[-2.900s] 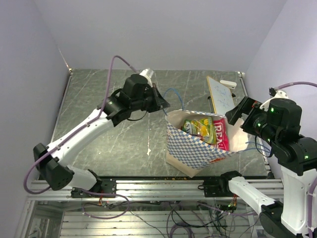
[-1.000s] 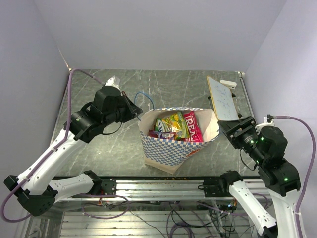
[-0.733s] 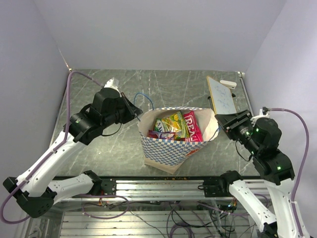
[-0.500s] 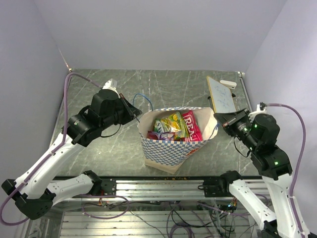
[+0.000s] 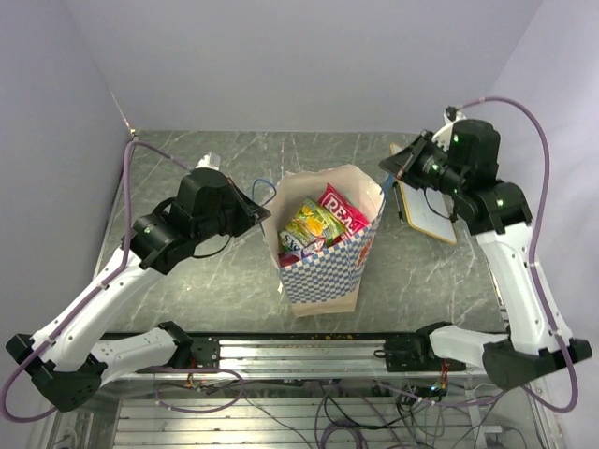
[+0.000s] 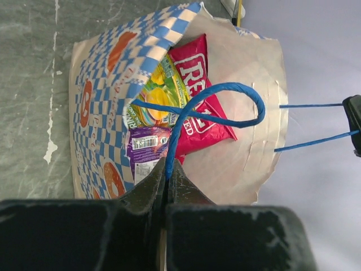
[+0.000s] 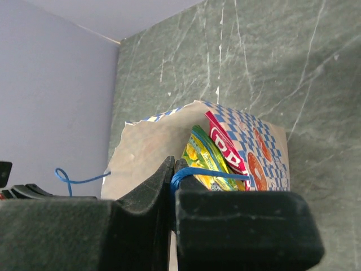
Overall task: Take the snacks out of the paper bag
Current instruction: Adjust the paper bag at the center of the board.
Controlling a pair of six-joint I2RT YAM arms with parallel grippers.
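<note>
The paper bag [image 5: 328, 267] stands mid-table, blue-and-white checked outside [image 6: 96, 96], cream inside [image 7: 149, 144], its mouth held open between my two grippers. The snacks sit inside: a red packet [image 5: 343, 211], a yellow-green one [image 5: 312, 223] and a purple one [image 5: 291, 258], also seen as the red packet [image 6: 194, 68], the yellow-green one [image 6: 153, 96] and the purple one [image 6: 144, 148]. My left gripper [image 5: 266, 214] is shut on one blue string handle [image 6: 225, 93]. My right gripper [image 5: 387, 169] is shut on the other handle [image 7: 211, 172], raised behind the bag's right side.
A flat white board [image 5: 428, 204] with a tan edge leans at the back right, just under my right arm. The green marble table [image 5: 187, 299] stretches left and in front of the bag. Grey walls close in on three sides.
My right gripper shut on the bag's right handle and the arm swung toward the back. The bag's mouth narrowed and the bag stood taller. The left arm moved to the left.
</note>
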